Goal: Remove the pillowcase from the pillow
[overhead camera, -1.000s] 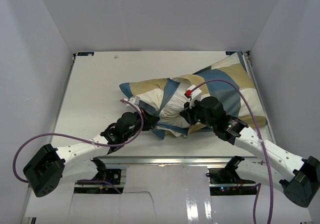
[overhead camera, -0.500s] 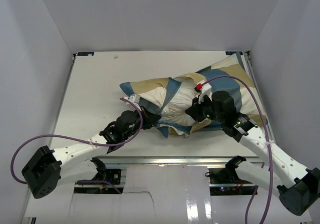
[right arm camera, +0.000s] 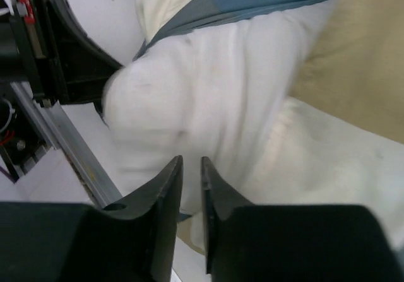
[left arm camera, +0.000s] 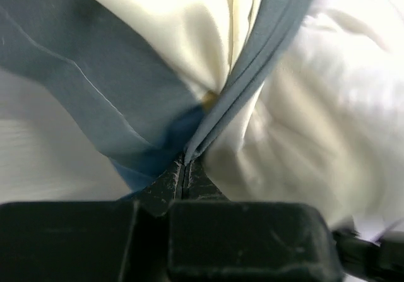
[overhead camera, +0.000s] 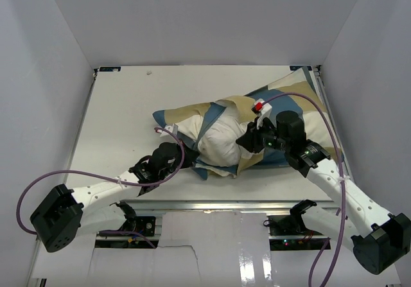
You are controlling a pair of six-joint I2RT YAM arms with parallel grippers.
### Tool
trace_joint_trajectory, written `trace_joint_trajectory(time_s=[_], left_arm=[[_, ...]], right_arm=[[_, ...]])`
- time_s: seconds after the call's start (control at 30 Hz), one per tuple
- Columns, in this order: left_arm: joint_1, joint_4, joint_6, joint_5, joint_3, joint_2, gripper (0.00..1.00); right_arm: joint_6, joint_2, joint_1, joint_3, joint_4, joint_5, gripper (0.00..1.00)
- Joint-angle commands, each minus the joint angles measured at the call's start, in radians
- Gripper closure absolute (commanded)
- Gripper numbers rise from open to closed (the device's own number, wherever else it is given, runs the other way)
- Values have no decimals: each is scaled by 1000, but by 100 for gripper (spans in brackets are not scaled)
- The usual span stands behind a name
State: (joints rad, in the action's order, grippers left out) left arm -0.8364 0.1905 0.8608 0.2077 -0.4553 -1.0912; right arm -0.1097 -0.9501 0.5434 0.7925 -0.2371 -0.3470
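The pillowcase [overhead camera: 297,102], in blue, tan and cream blocks, lies across the middle and right of the table. The white pillow [overhead camera: 218,142] bulges out of its near-left opening. My left gripper [overhead camera: 185,158] is shut on the pillowcase's blue edging [left arm camera: 262,61] at the opening, with the pillow [left arm camera: 322,105] to the right of it. My right gripper [overhead camera: 244,142] hovers at the pillow's right side. In the right wrist view my right gripper [right arm camera: 189,161] stands a narrow gap apart with nothing between the jaws, just above the pillow [right arm camera: 208,86]. Tan pillowcase [right arm camera: 363,74] lies to the right.
The table [overhead camera: 128,107] is boxed in by white walls at the back and on both sides. A metal rail [overhead camera: 225,205] runs along the near edge. The left arm's wrist [right arm camera: 63,55] shows close beside the pillow in the right wrist view.
My right gripper has risen a little. More of the white pillow now bulges out of the opening. My left gripper stays clamped on the edging, shifted slightly.
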Motion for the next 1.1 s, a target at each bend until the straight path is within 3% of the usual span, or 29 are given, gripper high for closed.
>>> trace_joint_trajectory(time_s=[0.0,0.03,0.3,0.33,0.37,0.43,0.63,0.77,0.97,1.0,1.07], left_arm=[[31,-164,-49,111,35,-12,100],[31,-163,-48,111,33,-12,100],[31,-149,-48,98,32,-19,100],[31,-138,-49,88,33,-21,100],[31,-134,-51,85,33,-25,100],[31,-125,-51,70,32,-35,100],[31,-109,-45,59,32,-49,100],[31,-106,-42,58,40,-44,100],[31,-117,-45,61,46,-23,100],[31,-118,-45,62,46,-19,100],[31,-132,-46,67,50,-3,100]], right_arm=[[-2,16,-34,25,110,11,80],[-7,11,-36,27,113,0,92],[-15,11,-31,-28,171,-55,89],[-16,19,-27,-33,176,-64,57],[-15,20,-1,-33,174,-69,42],[-4,31,50,-33,171,-15,22],[25,-13,326,-42,205,238,8],[47,-111,464,-23,225,331,4],[35,-239,517,-21,321,544,5],[27,-249,512,-22,326,610,9],[-8,-259,482,-30,337,660,47]])
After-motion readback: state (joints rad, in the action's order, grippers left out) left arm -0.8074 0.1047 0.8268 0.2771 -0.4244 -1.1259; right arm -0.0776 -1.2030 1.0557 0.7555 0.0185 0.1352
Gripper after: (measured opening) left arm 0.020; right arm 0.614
